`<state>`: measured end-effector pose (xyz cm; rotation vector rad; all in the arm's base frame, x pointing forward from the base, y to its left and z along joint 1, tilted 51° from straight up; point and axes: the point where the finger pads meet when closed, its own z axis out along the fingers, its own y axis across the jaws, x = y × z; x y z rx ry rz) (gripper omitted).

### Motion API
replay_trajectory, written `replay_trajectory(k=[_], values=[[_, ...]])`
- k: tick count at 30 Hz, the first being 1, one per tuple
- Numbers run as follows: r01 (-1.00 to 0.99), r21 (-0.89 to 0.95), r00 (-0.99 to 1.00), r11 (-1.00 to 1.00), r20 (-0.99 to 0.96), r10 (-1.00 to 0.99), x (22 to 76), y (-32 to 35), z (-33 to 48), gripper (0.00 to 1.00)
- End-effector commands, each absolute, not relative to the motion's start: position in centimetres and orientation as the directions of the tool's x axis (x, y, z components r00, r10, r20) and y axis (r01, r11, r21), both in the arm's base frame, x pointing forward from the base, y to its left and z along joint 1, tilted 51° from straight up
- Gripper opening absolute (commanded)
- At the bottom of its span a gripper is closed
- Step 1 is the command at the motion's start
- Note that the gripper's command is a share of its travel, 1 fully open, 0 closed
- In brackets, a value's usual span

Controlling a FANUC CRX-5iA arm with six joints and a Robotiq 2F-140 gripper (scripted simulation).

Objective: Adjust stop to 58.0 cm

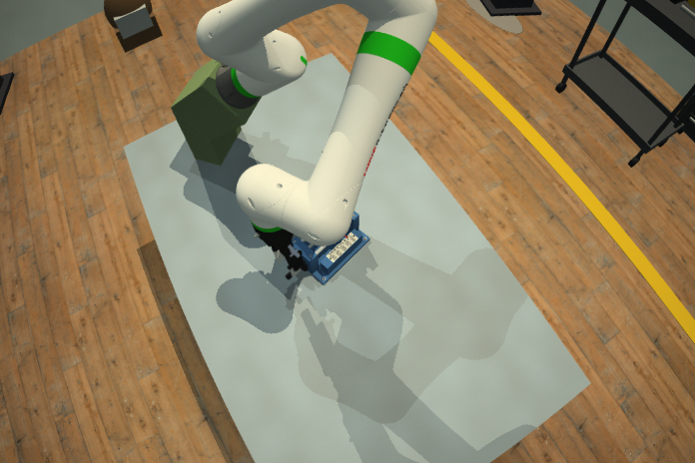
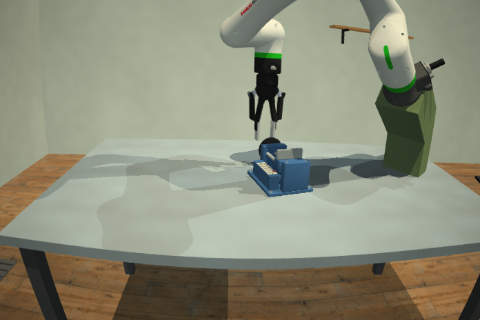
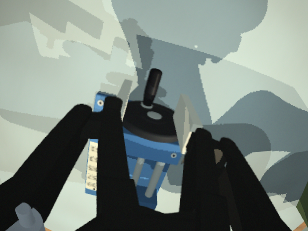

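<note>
The black two-finger gripper (image 2: 265, 137) on the white arm with green bands (image 2: 390, 49) hung pointing straight down above the pale grey-green table top (image 2: 134, 211). Its fingers stood partly open with nothing between them, the light grey fingertips (image 2: 256, 132) apart and bare.

Directly beneath it sat the blue metal stop fixture (image 2: 282, 171), a small block-shaped frame bolted on a flat blue base. The black round handwheel (image 2: 267, 143) was at the fixture's far end in the exterior view, and the fingertips hovered just above its rim, near but not touching. In the wrist view the handwheel (image 3: 152, 119) lay between the two dark fingers, with its short black crank handle (image 3: 153, 87) sticking out beyond it. From the top view the arm's elbow covered most of the fixture (image 1: 340, 256), leaving its near corner free.

A white scale strip with dark marks (image 2: 266, 167) ran along the fixture's side; its reading was too small to tell. A grey block (image 2: 289, 153) rested on top of the frame. The arm rose from an olive-green pedestal (image 2: 408, 139) at the table's far right corner, well apart from the fixture.
</note>
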<state>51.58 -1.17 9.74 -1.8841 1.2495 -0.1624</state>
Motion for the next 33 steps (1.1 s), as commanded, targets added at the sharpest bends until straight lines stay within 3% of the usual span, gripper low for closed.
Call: replay_trajectory(k=[1, 33], values=[[-0.697, -0.703, 0.493, -0.142, -0.325, -0.807, 51.6, -1.2, 9.7, 0.33], [-0.697, -0.703, 0.493, -0.142, -0.325, -0.807, 55.1, 2.6, 5.5, 0.33]])
